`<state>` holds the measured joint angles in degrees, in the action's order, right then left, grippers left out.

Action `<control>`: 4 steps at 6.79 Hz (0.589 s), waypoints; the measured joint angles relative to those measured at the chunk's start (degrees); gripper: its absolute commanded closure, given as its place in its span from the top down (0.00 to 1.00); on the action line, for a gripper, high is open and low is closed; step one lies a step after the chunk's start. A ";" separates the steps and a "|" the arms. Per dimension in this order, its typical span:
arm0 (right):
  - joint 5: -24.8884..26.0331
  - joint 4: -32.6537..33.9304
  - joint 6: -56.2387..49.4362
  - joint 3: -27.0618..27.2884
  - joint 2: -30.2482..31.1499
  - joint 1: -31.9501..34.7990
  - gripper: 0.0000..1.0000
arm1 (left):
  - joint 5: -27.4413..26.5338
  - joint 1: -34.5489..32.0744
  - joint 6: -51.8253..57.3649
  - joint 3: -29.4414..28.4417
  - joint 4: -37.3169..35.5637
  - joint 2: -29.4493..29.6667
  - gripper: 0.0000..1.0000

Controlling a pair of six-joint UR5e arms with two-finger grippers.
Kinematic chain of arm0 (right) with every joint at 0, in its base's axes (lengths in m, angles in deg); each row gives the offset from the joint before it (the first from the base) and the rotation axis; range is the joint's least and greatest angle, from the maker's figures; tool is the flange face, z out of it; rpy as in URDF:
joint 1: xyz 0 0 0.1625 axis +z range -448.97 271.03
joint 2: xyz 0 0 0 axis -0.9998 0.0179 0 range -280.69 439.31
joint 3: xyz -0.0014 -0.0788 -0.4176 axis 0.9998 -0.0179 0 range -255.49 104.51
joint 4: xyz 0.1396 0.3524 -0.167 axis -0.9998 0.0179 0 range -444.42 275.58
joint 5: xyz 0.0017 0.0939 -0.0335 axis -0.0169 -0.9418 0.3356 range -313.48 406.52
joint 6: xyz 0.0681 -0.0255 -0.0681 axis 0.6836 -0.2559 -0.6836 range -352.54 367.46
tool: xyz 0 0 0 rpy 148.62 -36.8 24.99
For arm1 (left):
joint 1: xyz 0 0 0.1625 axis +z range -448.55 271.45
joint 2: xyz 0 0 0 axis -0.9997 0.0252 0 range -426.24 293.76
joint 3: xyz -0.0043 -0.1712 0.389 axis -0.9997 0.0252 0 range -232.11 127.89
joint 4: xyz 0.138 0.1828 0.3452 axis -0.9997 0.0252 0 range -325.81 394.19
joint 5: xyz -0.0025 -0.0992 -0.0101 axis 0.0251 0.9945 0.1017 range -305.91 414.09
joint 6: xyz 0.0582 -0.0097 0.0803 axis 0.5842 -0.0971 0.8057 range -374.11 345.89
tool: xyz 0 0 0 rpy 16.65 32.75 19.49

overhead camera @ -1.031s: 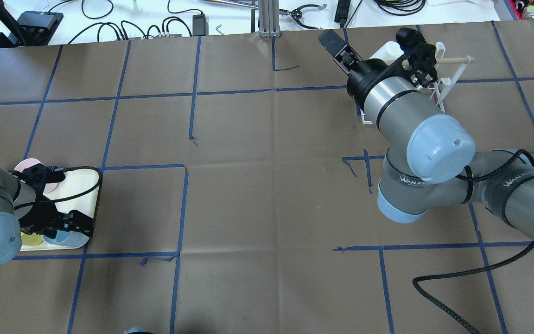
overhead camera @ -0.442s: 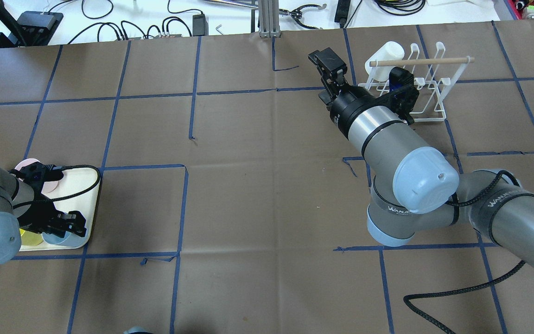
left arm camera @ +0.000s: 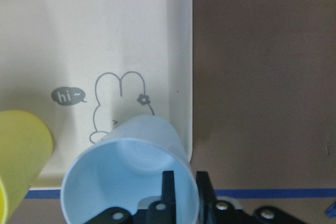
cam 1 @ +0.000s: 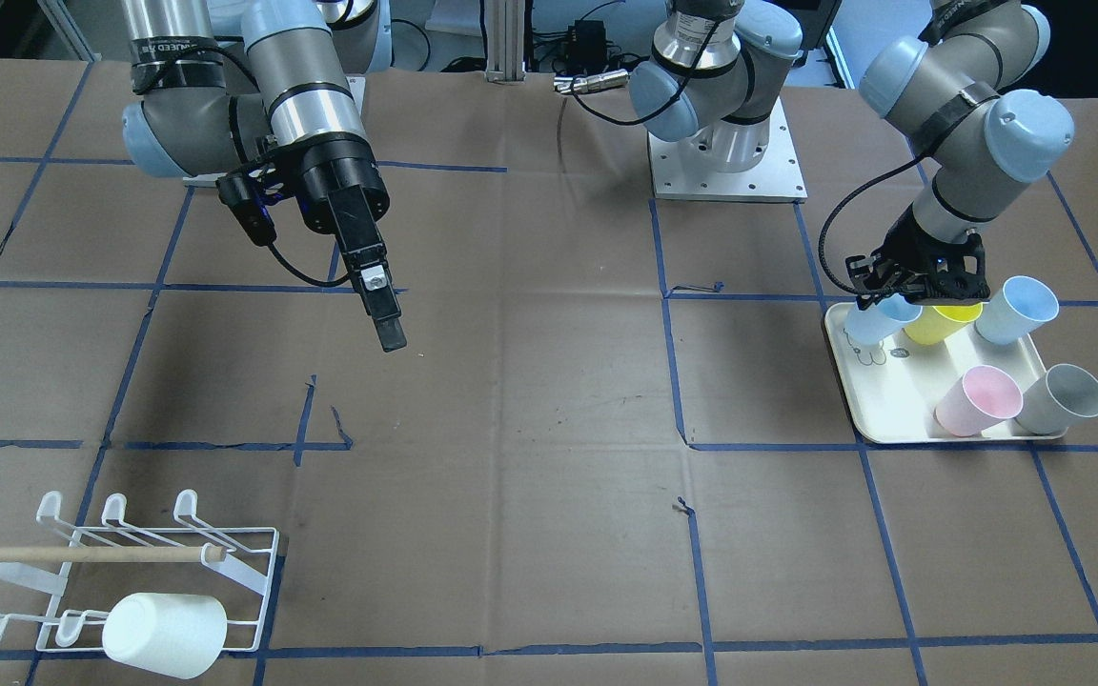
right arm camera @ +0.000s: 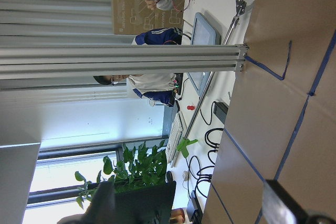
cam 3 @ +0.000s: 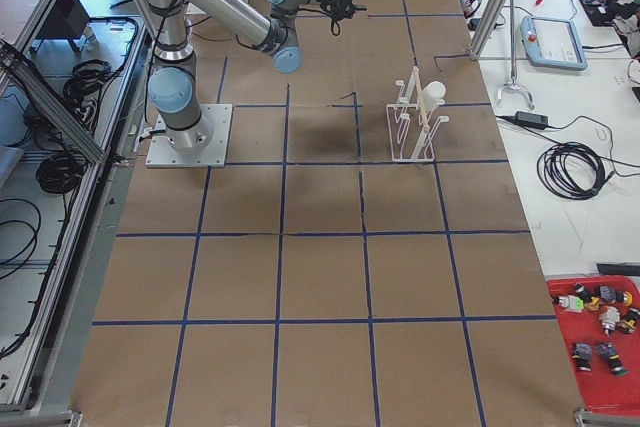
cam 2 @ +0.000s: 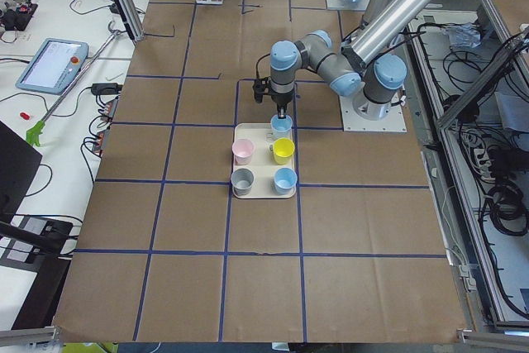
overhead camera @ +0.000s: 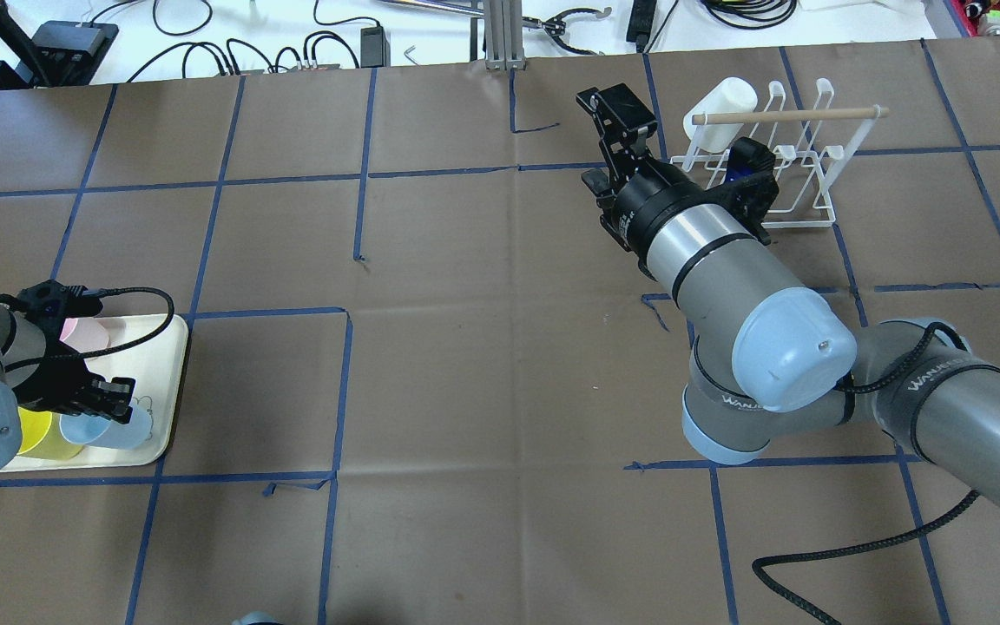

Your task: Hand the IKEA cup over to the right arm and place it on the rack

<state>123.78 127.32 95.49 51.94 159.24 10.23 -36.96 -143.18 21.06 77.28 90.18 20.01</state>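
Note:
My left gripper (cam 1: 913, 286) is shut on the rim of a light blue cup (cam 1: 876, 320) at the corner of the cream tray (cam 1: 892, 424). In the left wrist view one finger (left arm camera: 168, 184) is inside the cup (left arm camera: 131, 182) and the other is outside. In the overhead view the left gripper (overhead camera: 105, 401) holds the cup (overhead camera: 122, 428) tilted. My right gripper (overhead camera: 613, 143) is open and empty, in the air left of the white wire rack (overhead camera: 799, 187). It also shows in the front view (cam 1: 382, 319). The rack (cam 1: 130, 557) holds one white cup (cam 1: 163, 634).
On the tray stand a yellow cup (cam 1: 940, 322), another blue cup (cam 1: 1016, 310), a pink cup (cam 1: 976, 400) and a grey cup (cam 1: 1064, 398). Brown paper with blue tape lines covers the table. Cables lie beyond the far edge (overhead camera: 205, 39).
My right arm has swung away from the rack toward the table's middle, leaving the white cup on it. My left gripper has closed on the light blue cup.

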 measured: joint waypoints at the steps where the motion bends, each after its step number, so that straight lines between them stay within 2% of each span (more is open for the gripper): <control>1: 0.25 -0.16 0.22 -0.10 0.37 0.02 1.00 | 0.05 -0.11 0.04 -1.58 0.86 -0.17 0.00; 2: 0.63 -0.49 0.03 -0.16 0.73 0.03 1.00 | 0.10 -0.22 0.13 -4.53 3.80 -0.32 0.00; 4: 0.85 -0.81 -0.12 -0.09 0.90 0.03 1.00 | 0.11 -1.62 0.04 -16.84 17.49 0.16 0.00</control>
<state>124.63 126.51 95.37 51.86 160.14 10.26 -36.86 -144.81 21.10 60.44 107.68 20.16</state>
